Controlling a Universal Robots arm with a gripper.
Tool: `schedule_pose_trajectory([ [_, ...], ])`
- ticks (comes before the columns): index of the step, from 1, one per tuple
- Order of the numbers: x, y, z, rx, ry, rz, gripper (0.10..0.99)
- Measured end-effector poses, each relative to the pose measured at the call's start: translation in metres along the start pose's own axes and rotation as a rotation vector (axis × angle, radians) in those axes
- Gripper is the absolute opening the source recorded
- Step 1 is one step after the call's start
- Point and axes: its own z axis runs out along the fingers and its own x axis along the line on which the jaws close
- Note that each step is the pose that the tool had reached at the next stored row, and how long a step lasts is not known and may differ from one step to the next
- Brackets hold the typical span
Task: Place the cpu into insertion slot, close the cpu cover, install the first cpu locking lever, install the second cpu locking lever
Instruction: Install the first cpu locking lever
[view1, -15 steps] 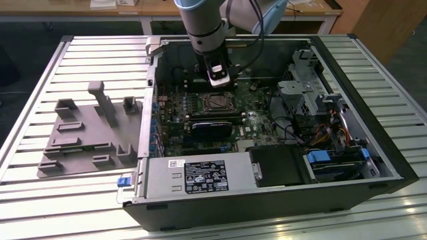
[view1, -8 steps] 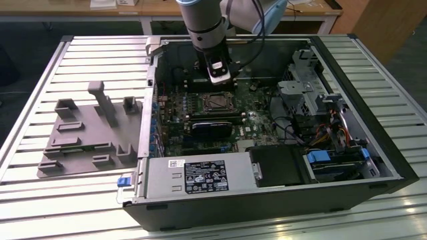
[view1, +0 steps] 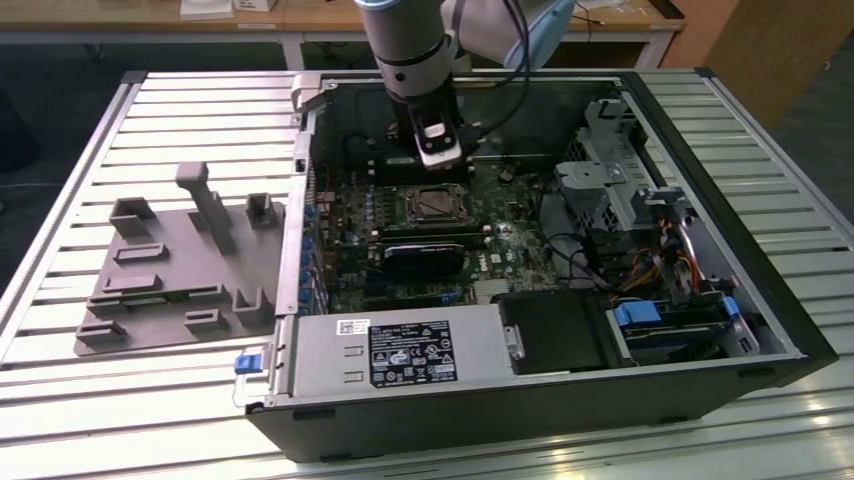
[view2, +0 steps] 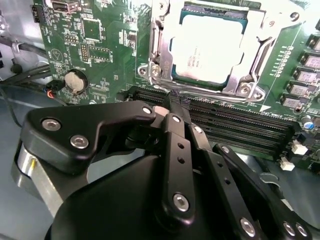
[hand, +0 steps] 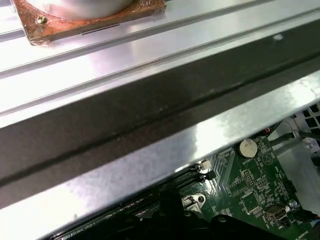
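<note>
In the second wrist view the cpu (view2: 210, 47), a pale silvery square chip, lies in the insertion slot on the green board. The silvery cpu cover (view2: 256, 47) is folded down around it, and the chip shows through its window. My gripper (view2: 170, 104) hangs just off one edge of the socket, over the memory slots, with its black fingers (view2: 176, 145) drawn together on nothing. In the exterior view my gripper (view1: 445, 172) hangs inside the open case, just behind the insertion slot (view1: 434, 205). Whether the locking levers are hooked down I cannot tell.
Black memory slots (view2: 235, 125) and a coin battery (view2: 75, 80) lie close to the fingertips. A black card (view1: 420, 255) sits in front of the socket, and a power supply (view1: 387, 350) lies at the case front. Drive bays and cables (view1: 667, 250) fill the exterior view's right. A grey fixture (view1: 174, 270) lies outside on the slatted table.
</note>
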Motion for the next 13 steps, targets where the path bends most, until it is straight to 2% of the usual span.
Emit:
schedule_pose_trajectory([
  [3, -0.0009, 0.0004, 0.0006, 0.029, 0.0033, -0.005, 0.102],
  [6, -0.0025, 0.0011, 0.0012, 0.066, 0.0088, -0.011, 0.102],
  [11, -0.0061, 0.0026, 0.0022, 0.131, 0.0308, -0.018, 0.102],
  [13, -0.0074, 0.0027, 0.0026, 0.149, 0.0398, -0.020, 0.102],
])
